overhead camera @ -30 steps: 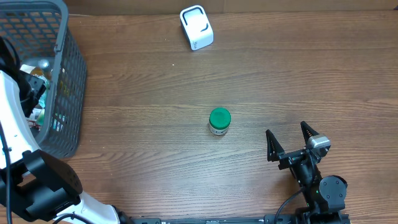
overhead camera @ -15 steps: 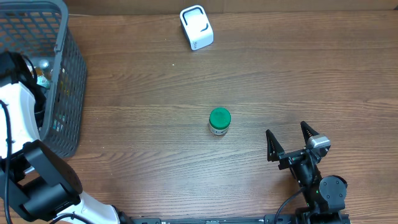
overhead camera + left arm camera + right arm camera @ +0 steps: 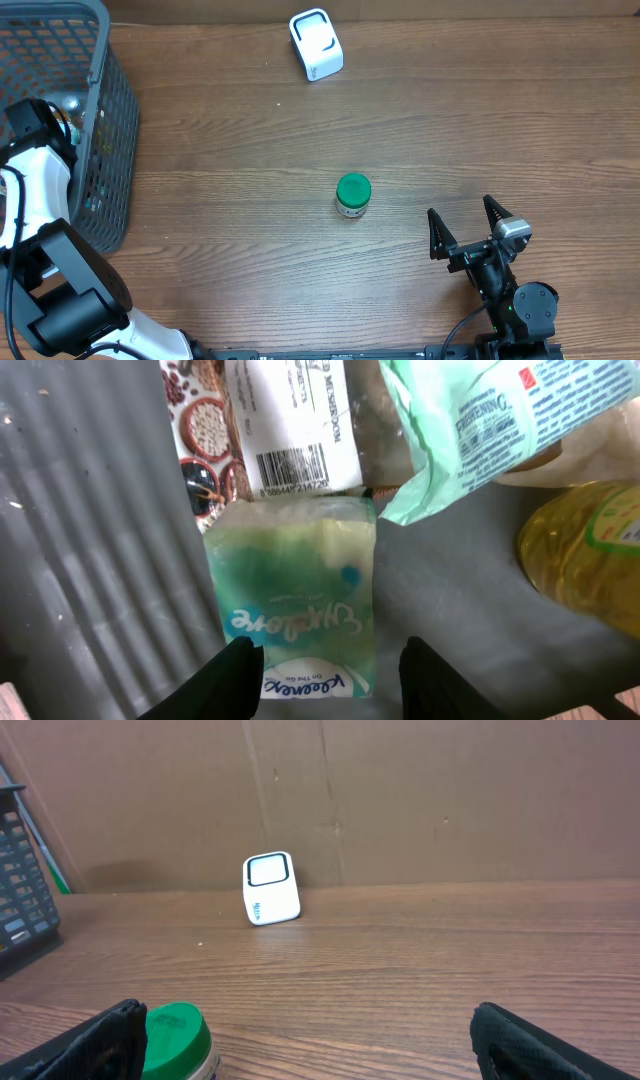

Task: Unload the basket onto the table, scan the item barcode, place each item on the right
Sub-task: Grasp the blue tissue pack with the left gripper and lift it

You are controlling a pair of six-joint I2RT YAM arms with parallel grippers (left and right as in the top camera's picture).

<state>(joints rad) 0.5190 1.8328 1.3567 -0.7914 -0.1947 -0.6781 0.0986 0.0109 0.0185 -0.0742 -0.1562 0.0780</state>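
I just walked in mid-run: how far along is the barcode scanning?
Nothing looks scanned yet. The left gripper is down in the basket, jaws open above a tissue pack. The right gripper waits open. A green-lidded jar stands mid-table; the white scanner sits unused.

hidden: left hand (image 3: 325,660) fingertips cut by frame edge | basket (image 3: 100,120) contents unclear overhead

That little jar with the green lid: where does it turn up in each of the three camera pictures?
Overhead: the green-lidded jar stands alone near the middle of the table.
Left wrist: not in it; this view looks into the basket.
Right wrist: at the bottom left edge, beside the gripper's left finger.
Shared landmark: the white scanner, beyond the jar in the overhead and right wrist views.
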